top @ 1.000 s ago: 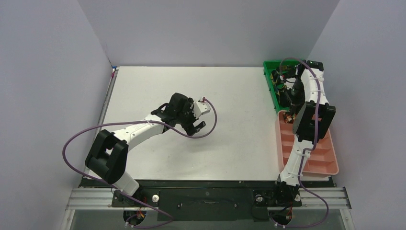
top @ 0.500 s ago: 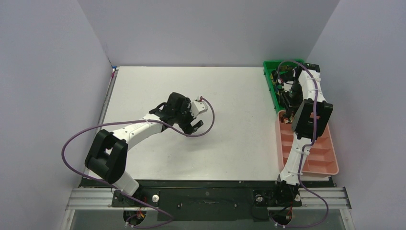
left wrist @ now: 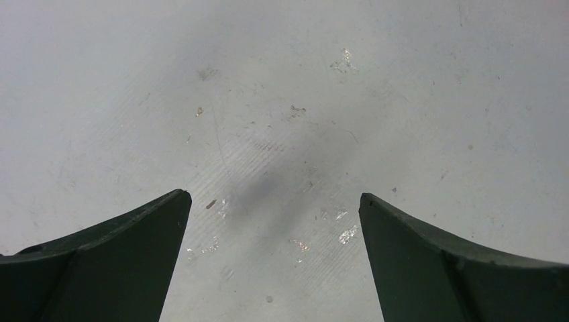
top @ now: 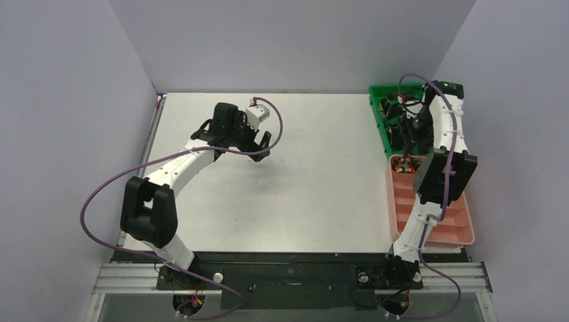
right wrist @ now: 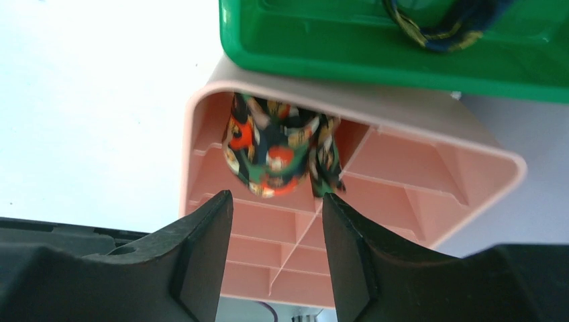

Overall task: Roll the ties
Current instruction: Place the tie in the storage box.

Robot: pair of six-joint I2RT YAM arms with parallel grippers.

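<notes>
Storage stands along the right edge of the bench (top: 322, 201): a pink tray (top: 463, 235) nearer, a green bin (top: 376, 107) just beyond its far end. The floral tie (right wrist: 275, 151), dark with red, orange and green patches, sits bunched into a roll in the tray's far-left corner compartment, against the far wall. A narrow strip of it hangs down at the roll's right side, by the divider. In the top view it shows as a small patterned spot (top: 404, 163) at the tray's far end.

The right tool (right wrist: 276, 200) hangs over that compartment with its jaws parted to a middling gap. The fingertips frame the near edge of the roll in the wrist view, and no cloth is clamped between them. Whether they touch it I cannot tell.

A second tie (right wrist: 443, 23), dark blue with yellow, lies in the bin.

The left tool (top: 262, 142) is well apart from all this, over the far-left part of the bench. Its jaws stand wide and hold nothing. Between its fingers (left wrist: 100, 255) the wrist view shows only scuffed grey surface and a faint shadow.
</notes>
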